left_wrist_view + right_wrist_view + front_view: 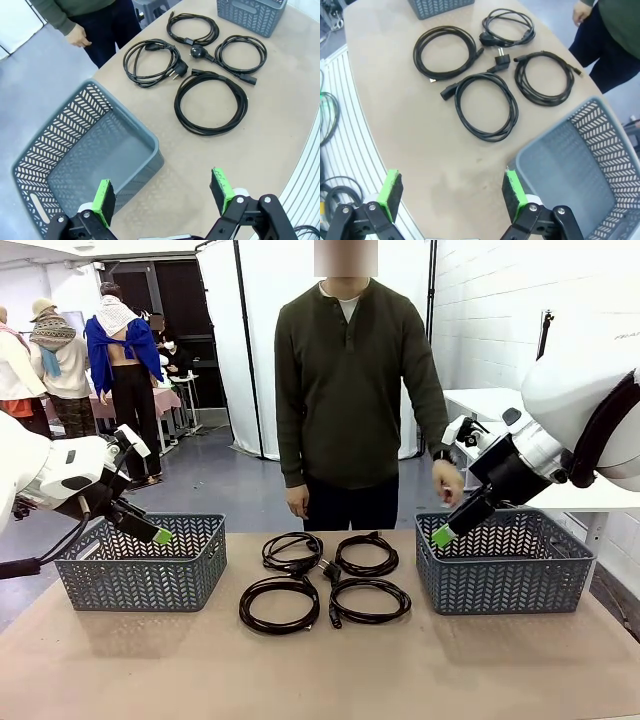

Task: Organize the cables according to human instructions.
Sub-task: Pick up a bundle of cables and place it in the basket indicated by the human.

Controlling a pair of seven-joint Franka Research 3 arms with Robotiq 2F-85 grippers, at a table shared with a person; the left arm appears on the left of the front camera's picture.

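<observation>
Black cables: I am seeing four round coils lying flat.
Spots: 10 o'clock coil (292,536), 2 o'clock coil (367,572), 4 o'clock coil (370,620), 8 o'clock coil (278,629).

Central strip obstructed: four cables (326,571) lie close together, coils nearly touching. Open lanes run between them and the left basket (140,585) and the right basket (505,585). The table (320,675) is bare along its near edge. Both baskets are open from above. The person's hand (448,483) hangs over the right basket's far-left corner, near the right gripper (443,536).
</observation>
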